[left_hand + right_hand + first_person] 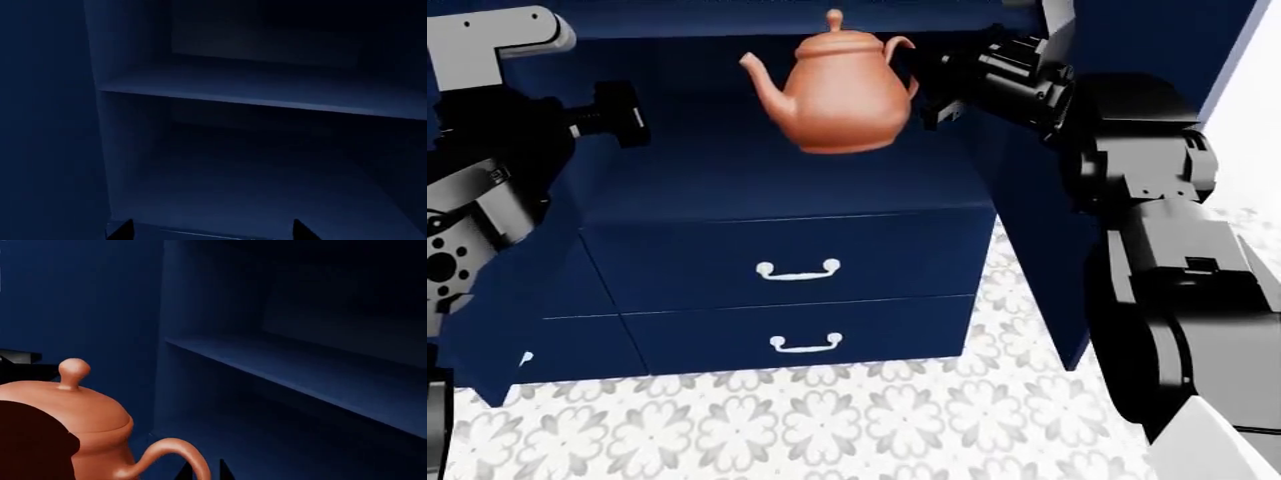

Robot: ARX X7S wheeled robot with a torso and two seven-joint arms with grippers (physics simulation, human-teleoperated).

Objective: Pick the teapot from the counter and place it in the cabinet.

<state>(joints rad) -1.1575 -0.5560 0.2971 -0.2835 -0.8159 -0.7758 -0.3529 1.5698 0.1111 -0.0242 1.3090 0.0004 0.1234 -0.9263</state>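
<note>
- The teapot (834, 92) hangs in the air in front of the open cabinet (761, 160), held at its looped handle by the right pincer (941, 95), which is clamped on it from the robot's right.
- Its long axis runs side to side in the head view: spout toward the robot's left, handle toward the right arm, lid knob upright.
- From the right wrist view, the teapot (73, 425) sits close under the camera, and the shelf (300, 375) lies ahead and beyond it, so the coming move looks like a push forward into the cabinet.
- The left pincer (210, 231) shows two dark tips spread apart, holding nothing, facing the shelves.
- The teapot is smooth matte terracotta, round-bellied; the cabinet is flat dark navy.
- Below are drawers (794, 270) with white curved handles, then floral floor tiles (827, 420).
</note>
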